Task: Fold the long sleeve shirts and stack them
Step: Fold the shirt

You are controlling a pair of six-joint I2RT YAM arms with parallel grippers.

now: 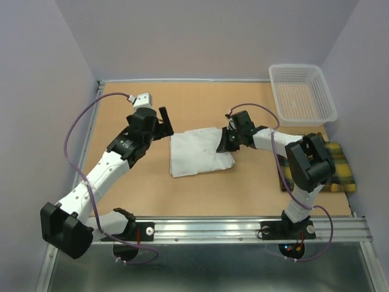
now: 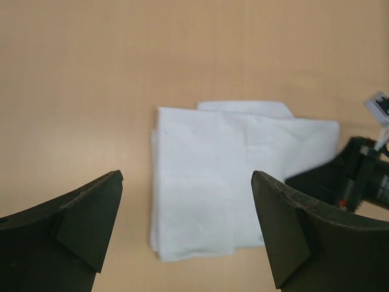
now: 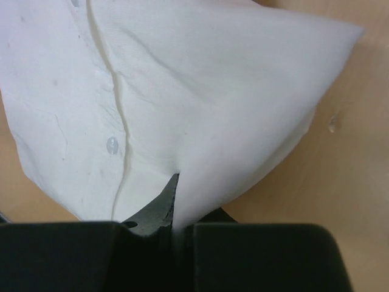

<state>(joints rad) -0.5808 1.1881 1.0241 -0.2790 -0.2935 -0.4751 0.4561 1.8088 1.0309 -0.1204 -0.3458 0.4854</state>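
Treat the folded white shirt (image 1: pixel 198 153) mid-table as light, limp cloth: clamped at its right edge by the right gripper (image 3: pixel 175 214), best taken at doubled corners by the left gripper (image 1: pixel 166 123), spread wide above.

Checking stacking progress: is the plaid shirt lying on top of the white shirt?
No. The plaid shirt lies at the right edge of the table, well apart from the white shirt in the middle.
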